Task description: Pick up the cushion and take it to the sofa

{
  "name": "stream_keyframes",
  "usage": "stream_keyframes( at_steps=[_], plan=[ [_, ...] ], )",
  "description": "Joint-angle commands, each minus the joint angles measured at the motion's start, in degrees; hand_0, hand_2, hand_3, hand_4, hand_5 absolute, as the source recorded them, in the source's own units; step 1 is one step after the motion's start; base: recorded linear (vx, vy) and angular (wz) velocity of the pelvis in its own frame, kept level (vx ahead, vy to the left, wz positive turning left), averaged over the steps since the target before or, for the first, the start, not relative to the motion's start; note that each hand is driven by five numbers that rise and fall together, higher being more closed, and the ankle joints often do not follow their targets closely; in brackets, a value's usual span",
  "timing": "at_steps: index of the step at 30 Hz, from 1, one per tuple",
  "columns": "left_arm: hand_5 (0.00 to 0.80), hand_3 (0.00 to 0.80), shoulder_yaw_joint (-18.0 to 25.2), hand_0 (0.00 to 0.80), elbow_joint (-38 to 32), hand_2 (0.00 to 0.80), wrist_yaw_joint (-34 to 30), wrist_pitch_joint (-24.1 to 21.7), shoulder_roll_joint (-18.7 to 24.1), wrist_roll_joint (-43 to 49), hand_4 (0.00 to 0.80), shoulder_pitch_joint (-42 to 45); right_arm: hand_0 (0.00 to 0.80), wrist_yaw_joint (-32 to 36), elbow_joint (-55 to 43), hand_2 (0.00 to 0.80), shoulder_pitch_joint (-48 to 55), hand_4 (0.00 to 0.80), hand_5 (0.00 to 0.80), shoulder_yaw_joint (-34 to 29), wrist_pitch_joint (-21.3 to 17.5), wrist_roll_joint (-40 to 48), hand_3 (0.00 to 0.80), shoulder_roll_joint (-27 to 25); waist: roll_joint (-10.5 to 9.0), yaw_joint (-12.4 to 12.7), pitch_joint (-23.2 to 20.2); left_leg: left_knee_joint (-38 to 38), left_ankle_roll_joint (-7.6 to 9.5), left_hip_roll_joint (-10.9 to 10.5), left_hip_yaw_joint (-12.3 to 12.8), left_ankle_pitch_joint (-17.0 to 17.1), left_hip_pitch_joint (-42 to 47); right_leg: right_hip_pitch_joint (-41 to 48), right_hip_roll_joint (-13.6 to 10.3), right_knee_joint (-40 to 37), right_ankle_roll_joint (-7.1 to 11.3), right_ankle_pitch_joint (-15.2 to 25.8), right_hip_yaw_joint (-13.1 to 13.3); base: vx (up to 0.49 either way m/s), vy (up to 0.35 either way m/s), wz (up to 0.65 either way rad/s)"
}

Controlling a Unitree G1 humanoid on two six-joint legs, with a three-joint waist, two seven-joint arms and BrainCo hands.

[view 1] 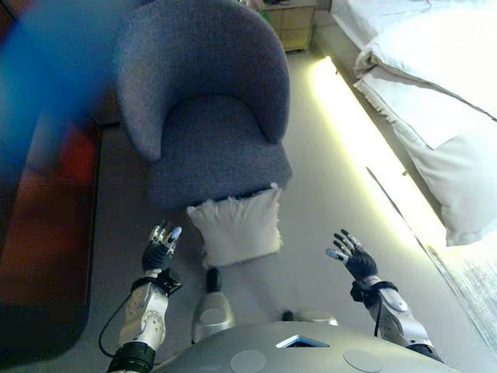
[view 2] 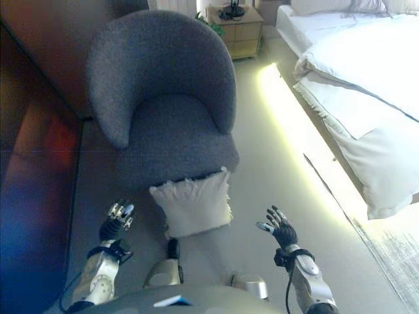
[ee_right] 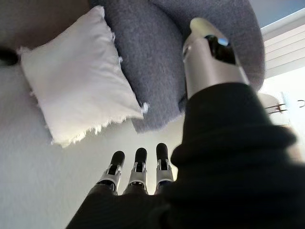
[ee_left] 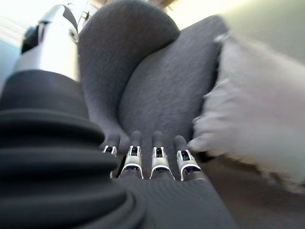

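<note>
A bed [view 2: 366, 72] with white bedding runs along the right side of the room, its quilt hanging over the edge toward the pale floor [view 2: 281, 150]. To its left stands a grey-blue tub-shaped sofa [view 2: 167, 98] with a curved back that wraps round the seat, and behind it, against the far wall, sits a small wooden nightstand [view 2: 237, 29]. The cushion [view 2: 193, 204], white with frayed edges, stands on the floor propped against the sofa's front, touching the base below the seat. No hand has hold of it. The left hand [view 1: 161, 245] hangs just beside the cushion's left edge, palm toward it, fingers straight and holding nothing; in its own wrist view the fingertips [ee_left: 183, 143] reach close to the cushion's frayed corner, though whether they touch it cannot be told. The right hand [view 1: 353, 255] is held up well to the right of the cushion, fingers spread and empty.
</note>
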Motion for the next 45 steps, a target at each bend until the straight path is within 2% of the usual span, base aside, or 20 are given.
stream_keyframes(
  at_steps=[1, 2, 4, 5, 7, 9, 10, 13, 16, 17, 21, 28, 34, 37, 38, 40, 43, 45],
  plan=[
    [0.000, 0.000, 0.5, 0.000, -4.7, 0.000, -1.8, -2.8, 2.4, -1.3, 0.000, 0.0, 0.000, -2.3, -2.8, 0.000, -5.6, 0.000, 0.000, -0.8, -1.7, 0.7, 0.000, 0.2, 0.64, 2.8, -0.5, -0.1, 0.13, 2.5, -2.5, -1.2, -2.9, 1.6, -0.7, 5.4, 1.75, 7.3, -0.5, 0.251, 0.239, 0.24],
    [0.000, 0.000, 0.2, 0.000, -4.7, 0.000, -2.2, -2.8, 2.6, -0.9, 0.000, -0.1, 0.000, -2.6, -3.1, 0.000, -6.1, 0.000, 0.000, -0.5, -1.9, 0.6, 0.000, 0.5, 0.27, 3.2, -0.5, 0.9, 0.97, 1.4, -2.7, -2.1, -3.0, 1.3, -2.0, 6.8, 2.45, 9.0, -1.0, 0.204, 0.202, 0.28],
    [0.000, 0.000, -0.3, 0.000, -4.9, 0.000, -2.5, -2.4, 3.1, -0.4, 0.000, -0.4, 0.000, -3.6, -3.5, 0.000, -6.9, 0.000, 0.000, 0.0, -2.5, -0.1, 0.000, 1.3, -0.25, 4.0, -0.8, 2.2, 2.83, -0.7, -1.9, -3.7, -2.6, -0.5, -6.0, 12.6, 2.88, 15.7, -2.5, 0.212, 0.273, 0.11],
    [0.000, 0.000, -0.6, 0.000, -5.0, 0.000, -2.7, -2.2, 3.3, 0.2, 0.000, -1.0, 0.000, -4.4, -3.9, 0.000, -7.3, 0.000, 0.000, 0.1, -3.2, 0.2, 0.000, 2.2, 0.61, 4.2, -0.8, 2.4, 4.24, -1.5, -0.9, -4.8, -1.2, -3.8, -9.0, 21.2, 2.43, 20.1, -3.7, 0.264, 0.385, -0.06],
    [0.000, 0.000, -0.8, 0.000, -5.4, 0.000, -2.8, -1.5, 3.7, 1.0, 0.000, -1.5, 0.000, -5.5, -4.2, 0.000, -7.0, 0.000, 0.000, 0.0, -4.0, 0.3, 0.000, 3.1, 1.28, 3.9, -0.7, 3.0, 5.43, -2.7, -0.2, -6.4, 0.5, -7.7, -10.5, 28.1, 1.83, 21.9, -3.6, 0.231, 0.343, -0.01],
    [0.000, 0.000, -1.3, 0.000, -6.0, 0.000, -2.4, -0.8, 4.3, 1.6, 0.000, -1.9, 0.000, -5.5, -3.6, 0.000, -6.3, 0.000, 0.000, 0.1, -5.0, 0.6, 0.000, 3.7, 1.65, 3.3, -0.4, 2.9, 6.10, -4.1, 0.0, -7.7, 3.1, -11.7, -11.5, 31.2, 1.37, 22.8, -4.0, 0.202, 0.241, 0.15],
    [0.000, 0.000, -1.5, 0.000, -6.1, 0.000, -2.5, -0.7, 4.6, 1.9, 0.000, -2.0, 0.000, -5.5, -3.3, 0.000, -6.1, 0.000, 0.000, 0.1, -5.3, 0.5, 0.000, 3.7, 1.76, 3.0, -0.2, 2.6, 6.11, -4.5, -0.2, -7.9, 4.1, -12.8, -11.1, 30.1, 1.24, 22.9, -4.4, 0.228, 0.158, 0.13],
    [0.000, 0.000, -1.9, 0.000, -5.9, 0.000, -2.6, -1.2, 5.3, 1.6, 0.000, -1.5, 0.000, -5.0, -3.8, 0.000, -5.0, 0.000, 0.000, 0.0, -5.0, 0.7, 0.000, 3.7, 1.99, 1.6, 0.1, 1.8, 5.38, -4.2, -0.4, -8.5, 6.7, -14.9, -8.3, 21.5, 1.16, 21.5, -5.7, 0.180, 0.009, 0.06],
    [0.000, 0.000, -1.8, 0.000, -6.0, 0.000, -2.6, -1.5, 6.1, 1.4, 0.000, -1.0, 0.000, -4.4, -4.1, 0.000, -4.5, 0.000, 0.000, 0.1, -4.1, 1.9, 0.000, 3.3, 0.80, 0.4, 0.8, 1.5, 5.04, -4.3, 0.7, -10.3, 8.8, -16.1, -6.3, 13.6, 2.86, 23.1, -6.0, 0.123, -0.065, 0.08],
    [0.000, 0.000, -1.8, 0.000, -6.3, 0.000, -2.9, -1.8, 6.5, 1.1, 0.000, -0.8, 0.000, -3.8, -3.7, 0.000, -4.7, 0.000, 0.000, 0.1, -3.9, 2.6, 0.000, 3.2, 0.20, 0.2, 1.0, 1.7, 5.01, -4.2, 1.1, -11.2, 9.3, -16.6, -5.9, 11.7, 3.49, 23.7, -6.0, 0.073, -0.060, 0.02],
    [0.000, 0.000, -1.7, 0.000, -7.8, 0.000, -2.8, -1.6, 6.6, 1.6, 0.000, 0.2, 0.000, -3.1, -2.4, 0.000, -5.6, 0.000, 0.000, -0.5, -3.5, 4.1, 0.000, 3.5, -0.96, 1.0, 1.0, 3.0, 5.03, -4.3, 0.9, -12.3, 9.1, -15.0, -5.8, 9.5, 4.15, 24.2, -5.6, 0.068, -0.044, 0.14],
    [0.000, 0.000, -1.3, 0.000, -7.9, 0.000, -3.0, -1.5, 6.1, 2.3, 0.000, 1.4, 0.000, -4.0, -2.5, 0.000, -5.9, 0.000, 0.000, -0.7, -3.8, 4.6, 0.000, 3.9, -1.92, 2.1, 0.3, 5.3, 5.34, -4.4, 1.5, -13.8, 8.6, -12.4, -6.4, 8.3, 3.77, 23.1, -7.2, 0.071, -0.023, -0.17],
    [0.000, 0.000, -1.9, 0.000, -6.2, 0.000, -2.7, -1.0, 6.4, 3.5, 0.000, 0.7, 0.000, -4.3, -1.9, 0.000, -6.0, 0.000, 0.000, -0.2, -2.7, 2.8, 0.000, 3.6, -1.95, 1.4, 0.3, 5.4, 4.94, -3.5, 3.9, -14.4, 9.8, -12.8, -7.0, 7.5, 4.01, 22.7, -9.4, 0.110, -0.067, -0.03],
    [0.000, 0.000, -3.3, 0.000, -4.2, 0.000, -2.9, -1.8, 6.4, 3.7, 0.000, -0.2, 0.000, -3.4, -1.0, 0.000, -6.6, 0.000, 0.000, 0.8, -2.1, 1.2, 0.000, 2.9, -2.15, 0.6, 1.0, 7.6, 4.41, -2.6, 5.3, -15.8, 9.9, -15.1, -6.9, 6.3, 3.96, 21.6, -10.2, 0.139, -0.138, -0.12],
    [0.000, 0.000, -3.8, 0.000, -3.3, 0.000, -2.9, -1.9, 6.4, 3.9, 0.000, -1.2, 0.000, -3.0, 0.0, 0.000, -7.3, 0.000, 0.000, 0.9, -2.2, 0.7, 0.000, 2.8, -2.05, 0.4, 1.5, 9.7, 4.46, -2.1, 5.1, -16.6, 9.0, -15.7, -6.6, 6.3, 3.59, 19.3, -9.8, 0.107, -0.129, -0.20],
    [0.000, 0.000, -4.9, 0.000, -1.2, 0.000, -2.6, -1.5, 5.8, 4.4, 0.000, -3.5, 0.000, -3.3, 1.4, 0.000, -8.9, 0.000, 0.000, 1.3, -1.6, -0.6, 0.000, 2.4, -1.88, 0.3, 2.8, 14.5, 4.34, -1.7, 3.9, -18.0, 5.8, -17.1, -6.9, 8.2, 2.90, 17.6, -9.0, 0.068, -0.130, -0.09],
    [0.000, 0.000, -7.4, 0.000, 1.5, 0.000, -2.0, -1.8, 5.8, 4.6, 0.000, -8.7, 0.000, -5.3, 4.3, 0.000, -12.9, 0.000, 0.000, 2.7, -3.9, -2.7, 0.000, 1.2, -0.97, 0.7, 6.1, 22.1, 3.78, -0.9, 1.2, -18.9, -3.1, -23.9, -7.3, 14.6, 1.71, 15.2, -7.4, -0.160, -0.105, 0.13],
    [0.000, 0.000, -9.3, 0.000, 4.2, 0.000, -1.2, -3.3, 5.2, 4.2, 0.000, -13.8, 0.000, -6.3, 7.8, 0.000, -18.8, 0.000, 0.000, 4.1, -5.8, -1.8, 0.000, -0.3, -0.10, 1.2, 9.3, 26.1, 3.26, -0.5, 0.2, -19.2, -9.1, -29.3, -7.3, 18.2, 1.10, 12.9, -7.3, -0.303, -0.089, 0.25]
  ],
)
